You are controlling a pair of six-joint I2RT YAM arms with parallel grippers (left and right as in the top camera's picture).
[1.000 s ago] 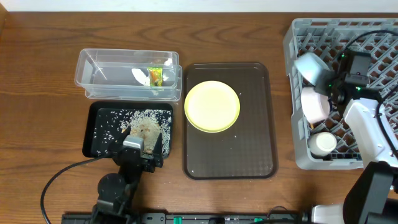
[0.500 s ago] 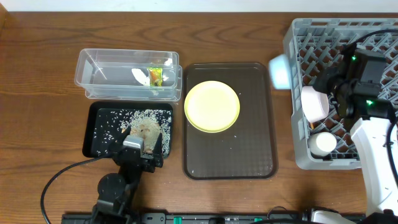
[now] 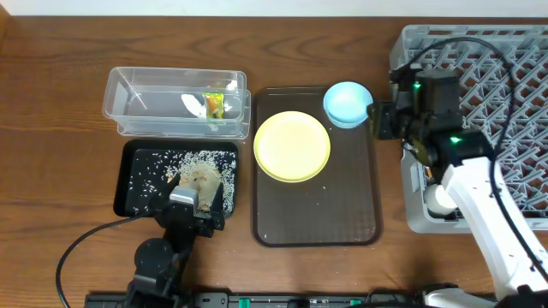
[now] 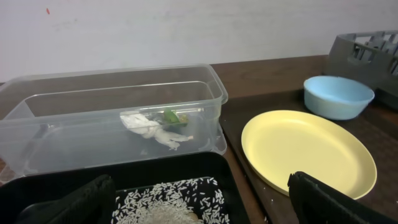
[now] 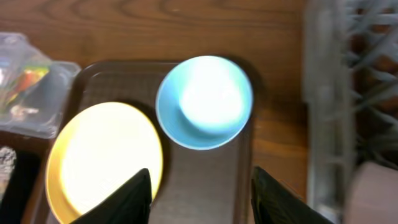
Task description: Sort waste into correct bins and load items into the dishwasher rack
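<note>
Overhead light reads bright and even to me, with short, soft shadows on the surface. Right wrist view is smeared throughout; bowl (image 5: 204, 102) and plate (image 5: 102, 158) wash out to white glare. Left wrist view is sharp on the tub (image 4: 112, 118); its fingers (image 4: 336, 202) are dark and unfocused.

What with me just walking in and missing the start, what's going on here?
The right gripper hangs open just beside the light-blue bowl, which sits upright at the far right corner of the brown tray, next to the yellow plate. Neither is in the grey rack. The left gripper, open, is at the near edge of the black tray holding rice. The wrapper and paper lie in the clear tub.
</note>
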